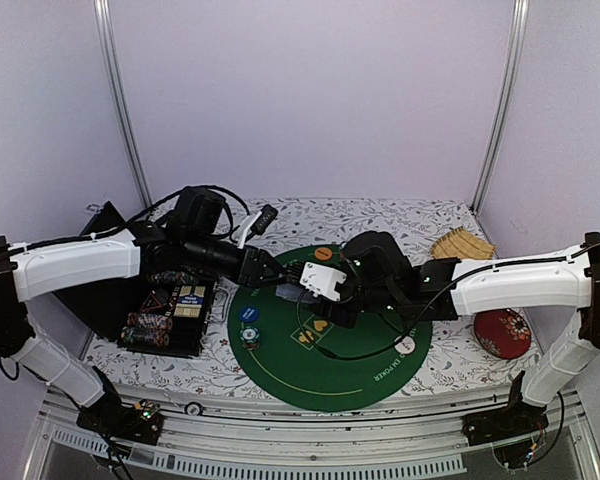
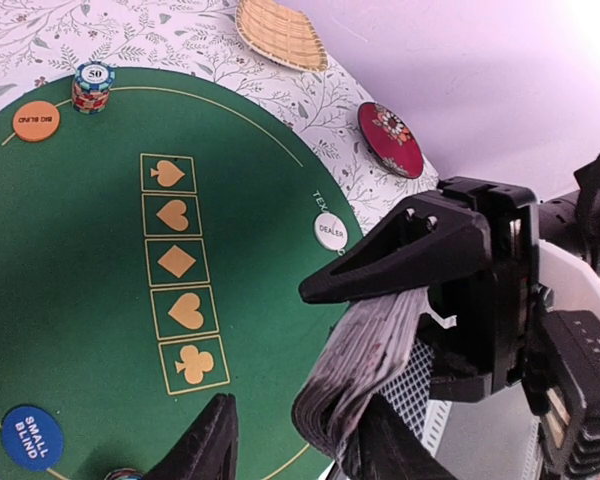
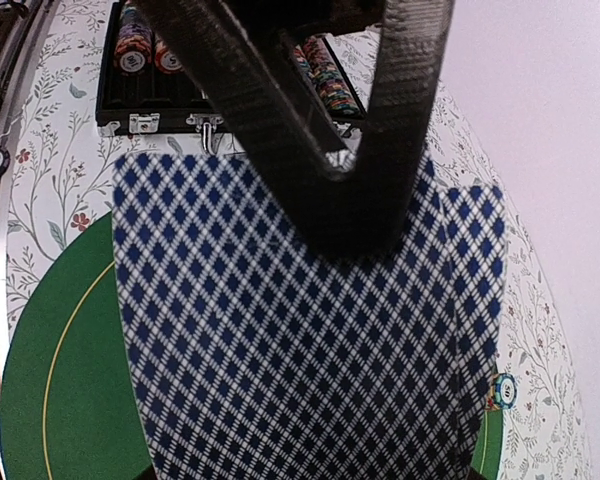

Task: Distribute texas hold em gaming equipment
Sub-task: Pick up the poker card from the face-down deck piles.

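Two arms meet above the middle of the green felt mat (image 1: 280, 375); the right gripper (image 1: 318, 282) is clamped on a thick deck of cards (image 2: 355, 365), its black upper finger lying across the top card, and the deck's free end droops towards the left gripper (image 1: 278, 270); the left fingers (image 2: 212, 445) stand spread to either side of that free end, one of them clear of the cards with green showing between, and whether the other presses the deck I cannot tell; from the right wrist the blue diamond-patterned backs fill the view, one card offset to 3 o'clock of the rest.

Seen from above, an orange disc (image 1: 323, 253) lies at 12 o'clock on the mat's rim; a blue disc (image 1: 248, 313) lies at 9 o'clock, with a small chip stack (image 1: 248, 336) just beside it at 8 o'clock; a white disc (image 1: 405, 345) lies at 4 o'clock; a second chip stack (image 2: 92, 87), topped with a 50, sits just beside the orange disc.

An open black case (image 1: 170, 310) holding rows of chips (image 1: 150, 325) lies off the mat at 9 o'clock; a red dish (image 1: 502, 333) sits at 3 o'clock; a woven straw dish (image 1: 462, 243) sits at 2 o'clock.
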Robot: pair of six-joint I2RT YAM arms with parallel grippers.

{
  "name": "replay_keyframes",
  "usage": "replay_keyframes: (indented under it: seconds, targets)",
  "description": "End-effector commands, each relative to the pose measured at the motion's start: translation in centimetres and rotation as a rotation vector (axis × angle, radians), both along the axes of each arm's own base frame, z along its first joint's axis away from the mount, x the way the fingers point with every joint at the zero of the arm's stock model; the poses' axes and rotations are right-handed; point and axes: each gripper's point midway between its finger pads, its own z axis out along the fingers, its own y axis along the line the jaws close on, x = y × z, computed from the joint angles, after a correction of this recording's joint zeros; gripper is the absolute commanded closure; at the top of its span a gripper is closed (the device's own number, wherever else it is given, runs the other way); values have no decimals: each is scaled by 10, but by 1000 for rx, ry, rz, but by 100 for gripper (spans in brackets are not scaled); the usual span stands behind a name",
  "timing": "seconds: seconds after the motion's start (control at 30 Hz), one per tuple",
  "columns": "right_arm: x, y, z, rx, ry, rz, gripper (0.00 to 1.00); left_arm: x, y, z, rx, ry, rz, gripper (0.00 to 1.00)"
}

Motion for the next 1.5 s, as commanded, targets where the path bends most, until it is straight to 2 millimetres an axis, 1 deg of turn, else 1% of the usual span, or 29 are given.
replay_keyframes:
  seconds: [0.0,0.03,0.1,0.17,0.23,0.3,0.5,0.67,0.7,0.97,1.2,1.3,1.47]
  targets:
    - [4,6,10,24,-8,2,51,-1,2,12,-20,-24,-5,53]
    - [4,6,9,21,-7,3,51,-2,2,14,-25,-29,-7,50]
    - [4,6,9,22,-6,2,51,-2,3,20,-36,-41,-7,47]
    - [4,6,9,22,-6,1,51,-2,3,25,-48,-51,-6,46]
    - [4,6,7,21,-3,2,51,-3,3,26,-51,-54,-8,47]
    - [4,7,8,21,-4,5,51,-3,3,27,-53,-51,-8,53]
    - [4,7,7,20,-1,5,51,-5,3,29,-62,-48,-18,80]
    - [5,5,6,18,-1,1,51,-10,1,32,-77,-39,-41,98]
    - [5,4,6,18,-1,0,52,-10,1,34,-79,-40,-40,100]
    - [9,-2,1,11,6,-12,52,-16,0,48,-117,-69,-75,100]
    - [9,-5,-1,11,14,-15,52,-17,1,59,-163,-93,-85,100]
    - [7,-5,0,18,15,-10,52,-13,4,55,-147,-92,-68,100]
    - [5,-4,3,30,19,3,52,-7,7,39,-93,-81,-41,100]
